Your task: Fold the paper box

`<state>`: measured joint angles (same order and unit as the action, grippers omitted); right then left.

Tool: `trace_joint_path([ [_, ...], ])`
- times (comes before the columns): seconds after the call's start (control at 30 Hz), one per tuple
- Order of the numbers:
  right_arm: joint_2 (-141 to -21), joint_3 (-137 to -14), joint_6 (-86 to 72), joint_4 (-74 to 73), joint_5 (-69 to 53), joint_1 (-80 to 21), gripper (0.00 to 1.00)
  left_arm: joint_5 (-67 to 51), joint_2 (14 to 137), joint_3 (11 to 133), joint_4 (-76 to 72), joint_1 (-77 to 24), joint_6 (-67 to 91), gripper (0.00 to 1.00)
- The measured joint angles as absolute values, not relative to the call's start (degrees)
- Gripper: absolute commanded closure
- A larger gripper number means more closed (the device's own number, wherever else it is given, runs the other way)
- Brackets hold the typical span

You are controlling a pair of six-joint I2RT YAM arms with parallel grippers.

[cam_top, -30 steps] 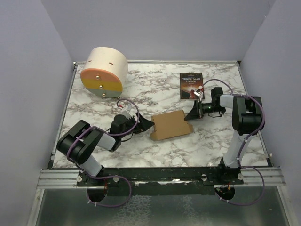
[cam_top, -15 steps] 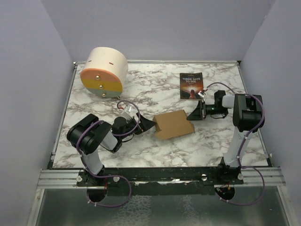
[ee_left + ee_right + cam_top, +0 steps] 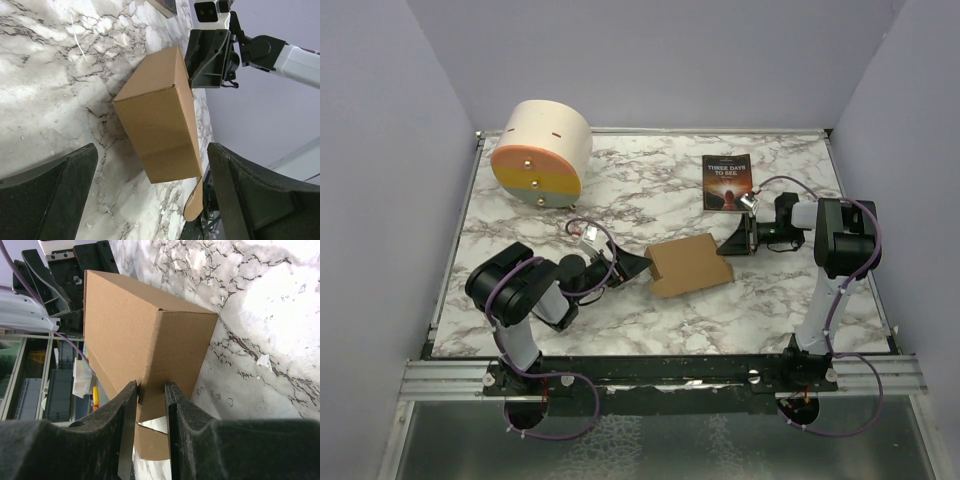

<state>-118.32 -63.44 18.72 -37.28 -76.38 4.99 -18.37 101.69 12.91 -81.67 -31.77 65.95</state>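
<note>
Bench: white marble pattern w/ grey veins, lilac walls on three sides.

Cylinder: big, cream, lying on its side at far left. Its orange-yellow face turns toward the near-left. No writing legible on it.

Paper box: about mid-bench, a bit right of ctr, btwn the two arms. Plain brown cardboard, no print or label. It is formed up into a small rectangular block lying on a broad side, set at a slant to the bench edges. Corners are crisp, and a seam line runs along one top edge. In the left wrist view a loose rounded tab sticks out at one end, low by the bench.

Book: far right, flat on the bench, dark cover. Title reads "THREE DAYS TO SEE"; the smaller text is too tiny to read.

Left claw: just left of the box, low over the bench. Fingers are spread wide w/ nothing btwn them, and it is not touching the box.

Right claw: at the box's right end. Fingers are narrow, pinching a cardboard flap at the box edge.
</note>
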Motion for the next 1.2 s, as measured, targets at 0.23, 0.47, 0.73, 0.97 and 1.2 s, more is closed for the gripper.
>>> trace_joint_path([
  [0.23, -118.5, -63.5, 18.7, -37.5, -76.6, 5.0, 0.73, -15.9, 102.9, 14.4, -82.7, -35.6, 68.5, 0.08],
  [0.47, -118.5, -63.5, 18.8, -37.6, -76.6, 5.0, 0.72, -8.6, 109.1, 15.3, -86.3, -40.2, 73.1, 0.24],
  [0.73, -118.5, -63.8, 19.7, -38.1, -76.6, 5.0, 0.67, -3.4, 112.3, 15.7, -87.7, -42.1, 77.1, 0.5],
  [0.97, -118.8, -64.4, 21.5, -38.9, -76.3, 5.0, 0.61, -1.9, 113.8, 15.6, -88.1, -42.5, 79.9, 0.68],
  [1.2, -118.8, -64.8, 23.1, -39.7, -76.2, 5.0, 0.41, -1.6, 114.0, 15.6, -88.2, -42.5, 81.7, 0.72],
])
